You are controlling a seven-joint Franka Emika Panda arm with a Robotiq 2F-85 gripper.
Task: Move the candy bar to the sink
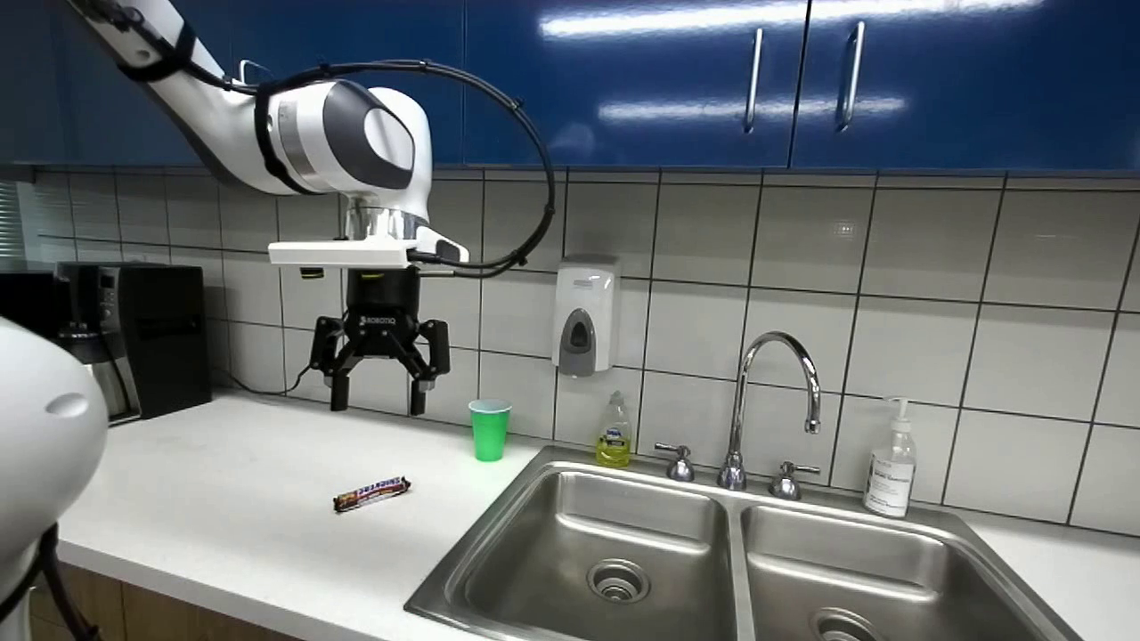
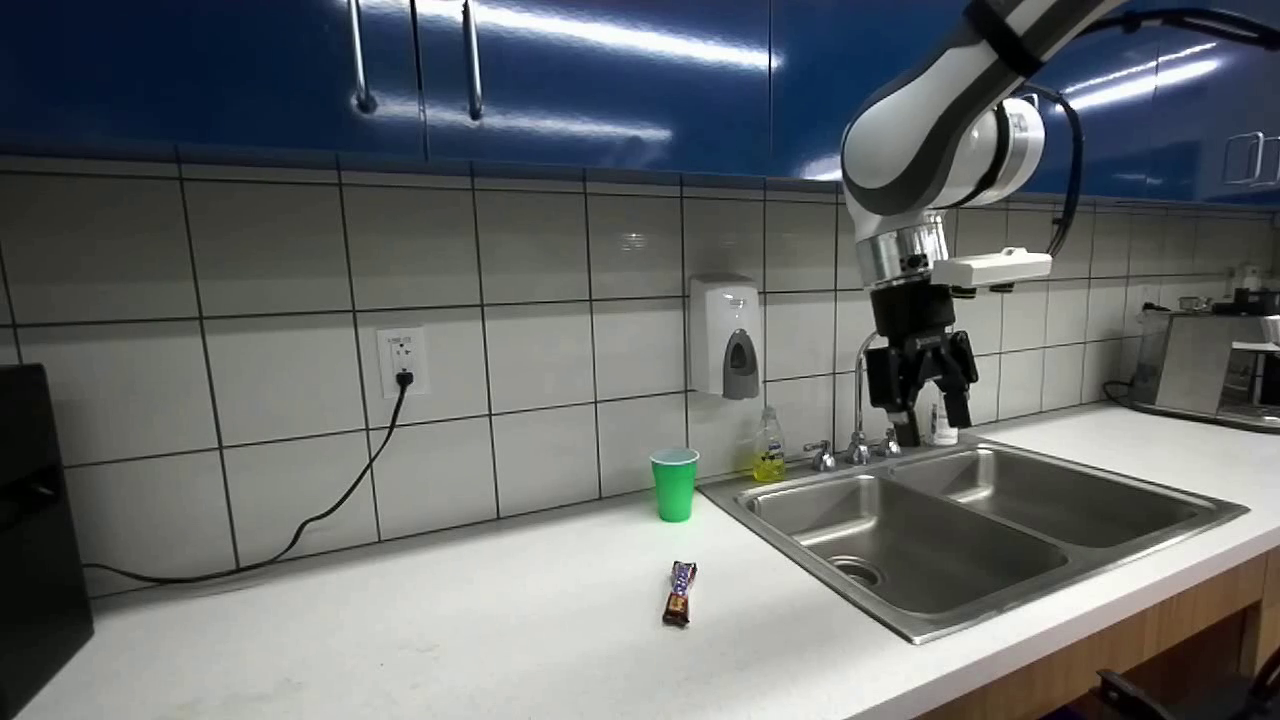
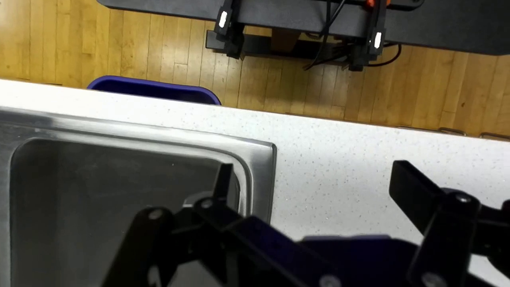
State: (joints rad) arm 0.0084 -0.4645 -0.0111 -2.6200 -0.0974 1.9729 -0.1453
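The candy bar (image 1: pixel 371 494) is a small brown wrapped bar lying flat on the white counter, left of the sink; it also shows in an exterior view (image 2: pixel 679 594). It is out of the wrist view. The double-basin steel sink (image 1: pixel 488 530) is set into the counter and shows in an exterior view (image 2: pixel 925 625). Its corner shows in the wrist view (image 3: pixel 261 163). My gripper (image 1: pixel 378 402) points down, well above the counter, apart from the candy bar. It is open and empty, as an exterior view (image 2: pixel 932 422) and the wrist view (image 3: pixel 310 175) show.
A green cup (image 1: pixel 490 430) stands near the sink's back corner. A dish soap bottle (image 1: pixel 614 434), a chrome faucet (image 1: pixel 736 427) and a pump bottle (image 1: pixel 891 467) stand along the back. A soap dispenser (image 1: pixel 585 316) hangs on the wall. Blue cabinets (image 1: pixel 641 80) are overhead.
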